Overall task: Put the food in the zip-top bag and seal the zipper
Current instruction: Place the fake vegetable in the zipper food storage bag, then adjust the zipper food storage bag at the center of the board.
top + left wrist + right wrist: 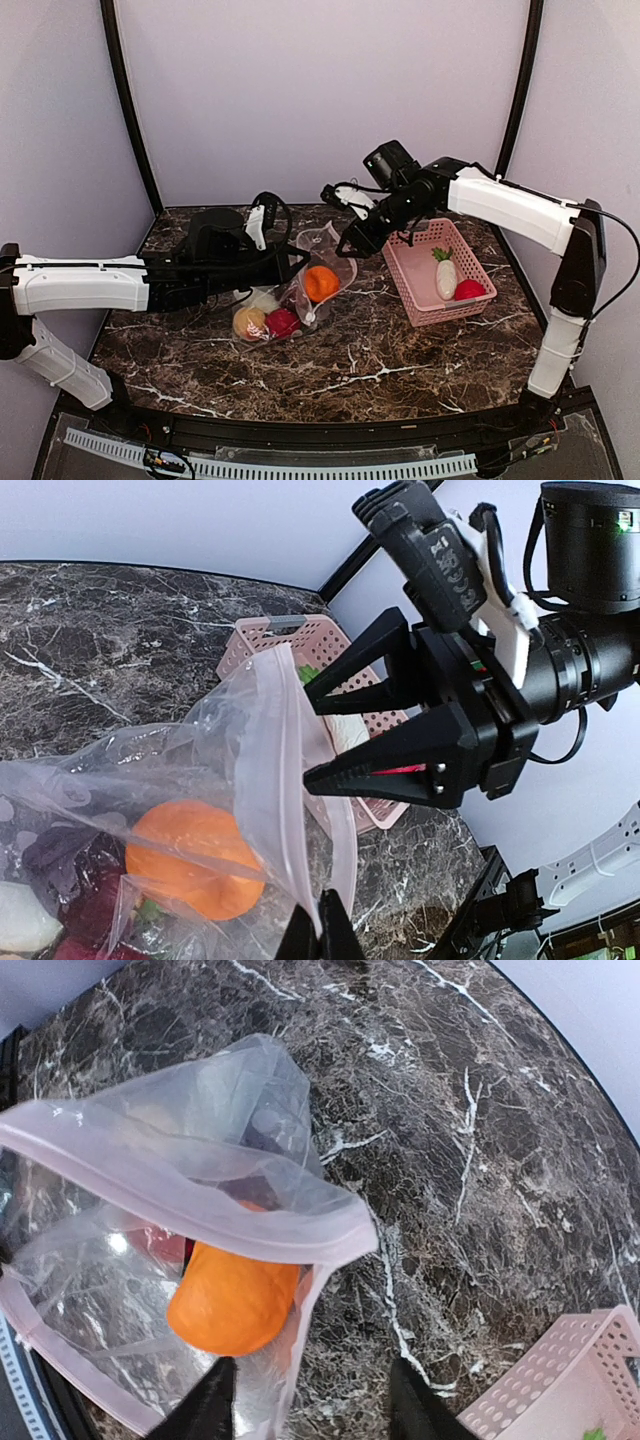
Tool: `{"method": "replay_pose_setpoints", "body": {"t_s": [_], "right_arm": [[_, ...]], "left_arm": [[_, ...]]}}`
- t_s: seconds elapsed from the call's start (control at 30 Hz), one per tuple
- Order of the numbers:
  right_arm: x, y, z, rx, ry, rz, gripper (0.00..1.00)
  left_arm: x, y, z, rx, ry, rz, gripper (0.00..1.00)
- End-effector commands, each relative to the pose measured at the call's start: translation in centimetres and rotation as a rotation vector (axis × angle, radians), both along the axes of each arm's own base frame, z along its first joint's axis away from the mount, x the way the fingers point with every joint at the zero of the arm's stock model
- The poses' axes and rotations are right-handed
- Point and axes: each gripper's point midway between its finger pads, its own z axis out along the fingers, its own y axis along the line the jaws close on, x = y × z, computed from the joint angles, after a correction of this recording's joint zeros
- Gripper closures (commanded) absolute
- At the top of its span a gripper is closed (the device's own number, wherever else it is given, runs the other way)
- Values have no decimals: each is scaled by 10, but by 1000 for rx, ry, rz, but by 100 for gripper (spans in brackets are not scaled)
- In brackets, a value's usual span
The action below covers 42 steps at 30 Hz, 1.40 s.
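Note:
The clear zip-top bag point(322, 244) lies mid-table with its mouth lifted open. Inside are an orange fruit point(321, 283), a red one point(282, 322), a tan one point(249, 321) and a white one point(264, 298). My left gripper point(297, 262) is shut on the bag's pinkish zipper strip point(283, 780), holding it up; in the left wrist view the gripper point(320, 935) pinches that strip. My right gripper point(348, 243) is open and empty, just above the bag's mouth point(200, 1110), with the orange fruit point(235, 1295) below it. A white radish point(446, 278) and a red fruit point(469, 290) lie in the basket.
The pink slotted basket point(420, 290) stands right of the bag; its corner shows in the right wrist view point(560, 1380). Grey walls close the table at the back and sides. Dark marble shows in front of the bag.

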Motion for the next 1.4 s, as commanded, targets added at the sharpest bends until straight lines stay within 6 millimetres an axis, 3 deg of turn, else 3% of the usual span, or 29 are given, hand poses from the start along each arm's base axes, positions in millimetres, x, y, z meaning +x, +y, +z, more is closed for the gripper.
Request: {"method": "replay_pose_setpoints", "body": {"t_s": [0.0,0.1,0.17,0.3,0.37,0.47,0.63,0.77,0.9,0.97,1.0,1.03,1.17,1.37], "right_arm": [[7,1,-12,-19,27,-21,67],[5,1,-8,-15,46,-8,98],[8,0,18,11,23,-2,100],[12,0,110,177,-82,11,100],[18,-2,131,215,-151,0,100],[22,1,123,211,-152,-2,100],[21,7,112,207,-90,10,100],[17,7,141,257,-133,26,100],[14,7,152,279,-160,44,100],[9,7,155,293,-149,63,93],[4,8,156,304,-138,81,76],[2,7,155,308,-130,88,68],[-7,-5,151,316,-96,104,47],[-3,-53,147,351,-95,42,21]], "left_arm": [[-1,1,6,-9,-22,4,99],[0,3,4,4,-26,12,99],[2,3,9,20,-38,12,99],[4,3,39,100,-113,-13,99],[10,13,49,172,-159,21,99],[20,32,55,243,-175,97,99],[17,45,81,215,-202,120,99],[14,46,92,237,-188,110,99],[17,47,107,251,-214,121,99],[18,47,115,252,-228,123,99],[19,47,119,250,-232,123,99],[19,46,117,256,-228,122,99],[10,27,108,179,-175,36,99],[13,4,52,195,-64,-8,99]]}}
